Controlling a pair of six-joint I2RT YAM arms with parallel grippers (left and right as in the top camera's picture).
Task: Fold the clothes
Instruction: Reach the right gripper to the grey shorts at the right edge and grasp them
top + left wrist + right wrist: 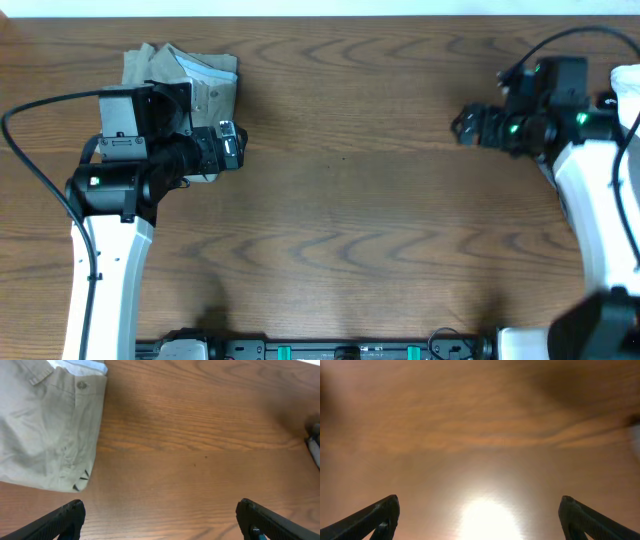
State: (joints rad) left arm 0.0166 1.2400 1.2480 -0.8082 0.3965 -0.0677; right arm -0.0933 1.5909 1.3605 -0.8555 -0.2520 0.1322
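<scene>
khaki shorts (47, 425) | folded, just beyond left fingers (67, 515) | apart, fingers spread

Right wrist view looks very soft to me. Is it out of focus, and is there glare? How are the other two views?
Right wrist view: the table is blurred, with a white glare patch low in the middle. Left wrist view: sharp, wood grain and the shorts with their button are clear. Overhead view: sharp except for the motion-blurred right arm, evenly lit.
</scene>
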